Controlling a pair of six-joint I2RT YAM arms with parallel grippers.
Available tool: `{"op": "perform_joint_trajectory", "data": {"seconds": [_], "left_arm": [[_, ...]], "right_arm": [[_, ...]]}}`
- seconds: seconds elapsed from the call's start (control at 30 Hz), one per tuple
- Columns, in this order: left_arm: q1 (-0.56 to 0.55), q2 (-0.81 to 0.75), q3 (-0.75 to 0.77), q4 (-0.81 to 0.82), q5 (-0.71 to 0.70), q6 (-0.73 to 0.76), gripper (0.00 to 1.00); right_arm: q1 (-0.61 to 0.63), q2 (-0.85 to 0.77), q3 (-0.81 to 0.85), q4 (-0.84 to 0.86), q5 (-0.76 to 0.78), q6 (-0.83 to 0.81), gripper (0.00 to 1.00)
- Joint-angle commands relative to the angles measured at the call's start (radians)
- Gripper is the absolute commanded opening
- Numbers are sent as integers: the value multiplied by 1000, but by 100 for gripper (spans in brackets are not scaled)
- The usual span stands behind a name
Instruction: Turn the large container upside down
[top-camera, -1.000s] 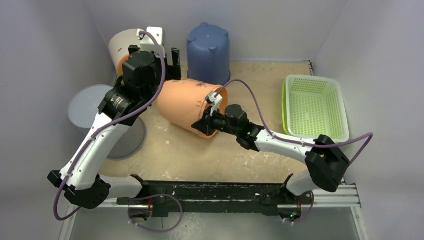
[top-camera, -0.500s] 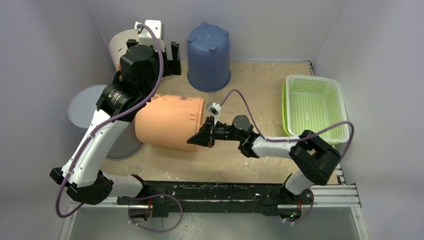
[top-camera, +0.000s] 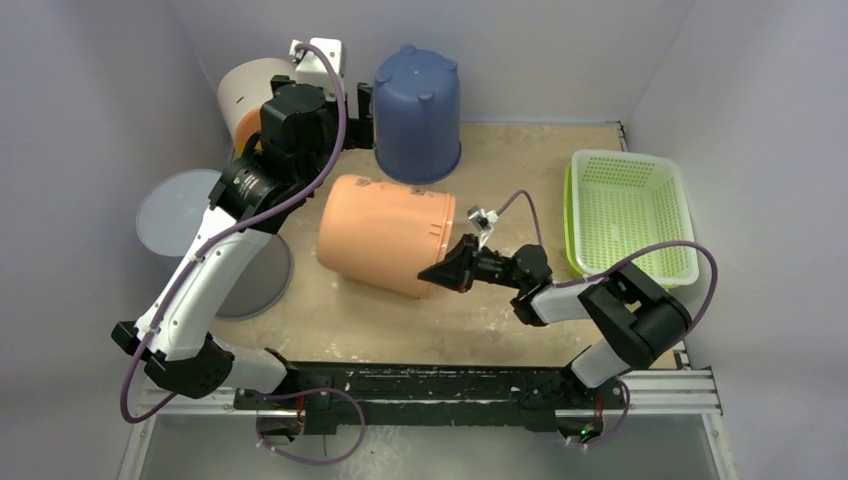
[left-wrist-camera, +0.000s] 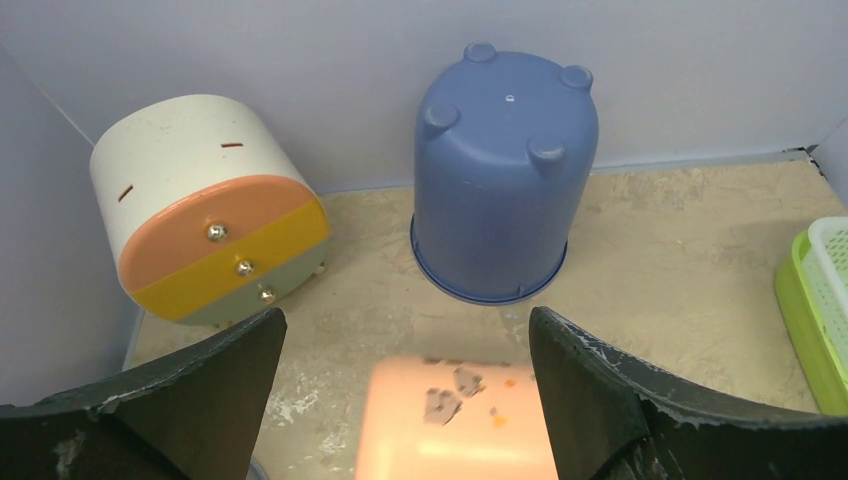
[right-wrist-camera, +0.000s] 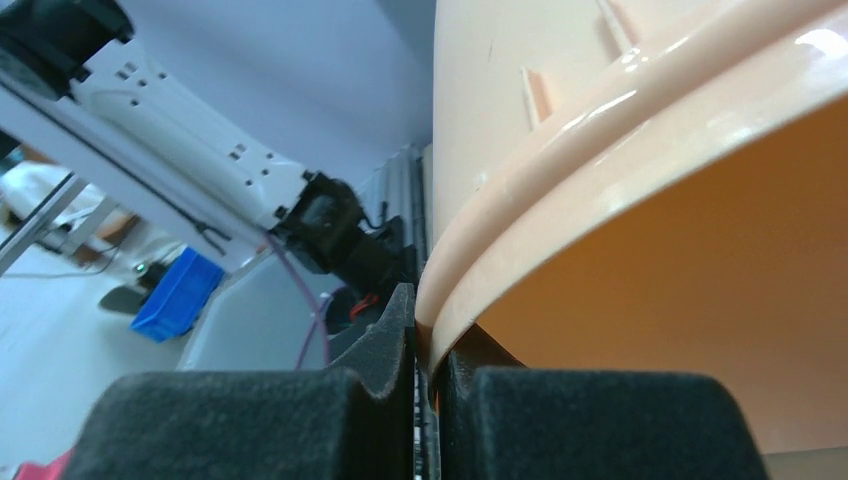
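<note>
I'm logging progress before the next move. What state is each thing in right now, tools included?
orange container: lying on its side, not yet upside down.
right tool: shut on the orange container's rim.
left tool: open, holding nothing.
blue bucket: upside down.
green basket: upright, empty.
cream drum: on its side.
grey bin: orientation unclear.

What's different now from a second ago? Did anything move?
The orange container, lying on its side, swung left and then back right, led by the right gripper, which stayed pinched on its rim. The left gripper, open, drew back toward the blue bucket. Nothing was let go. The bucket, green basket and grey bin stayed put.
</note>
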Motion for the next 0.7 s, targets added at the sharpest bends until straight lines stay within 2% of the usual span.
{"op": "perform_joint_trajectory", "data": {"seconds": [0.0,0.13,0.3,0.37,0.57,0.67], "left_arm": [[-12,9,38,22,-18,16,88],[-21,17,35,24,-24,16,88],[-36,32,47,20,-40,19,88],[-48,45,74,10,-51,24,88],[-97,74,122,-10,-121,51,88],[-108,90,146,-18,-124,53,88]], "right_arm": [[-85,-1,-77,20,-12,-51,5],[-123,88,-154,130,-30,-17,6],[-145,314,-172,551,-102,165,0],[-124,323,-140,560,-105,177,0],[-89,80,-27,463,-135,162,0],[-42,81,73,491,-155,189,0]]}}
